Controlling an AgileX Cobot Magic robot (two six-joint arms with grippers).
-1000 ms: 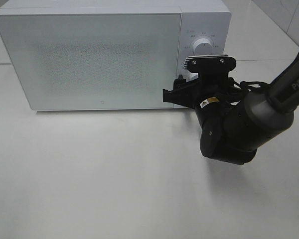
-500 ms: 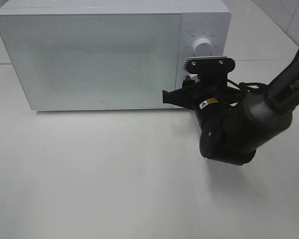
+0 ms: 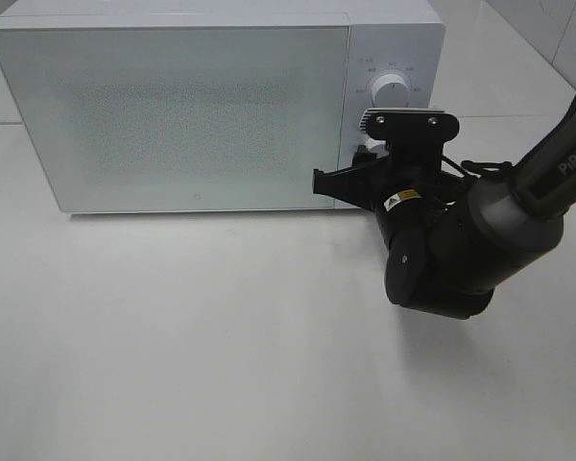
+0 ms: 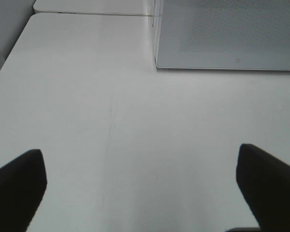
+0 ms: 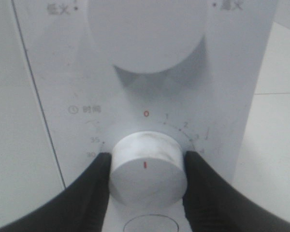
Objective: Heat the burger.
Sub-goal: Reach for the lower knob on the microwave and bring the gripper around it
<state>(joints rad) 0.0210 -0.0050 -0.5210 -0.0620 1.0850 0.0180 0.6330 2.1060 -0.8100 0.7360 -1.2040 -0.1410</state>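
The right tool [image 5: 146,170] is clamping the timer knob [image 5: 147,159] by its smooth, likely slippery sides; the left tool [image 4: 142,186] is hanging wide; burger hidden.

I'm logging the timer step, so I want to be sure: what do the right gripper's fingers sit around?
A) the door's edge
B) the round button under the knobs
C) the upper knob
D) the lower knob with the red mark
D: in the right wrist view the right gripper has its fingers against both sides of the lower knob, beneath the upper knob.
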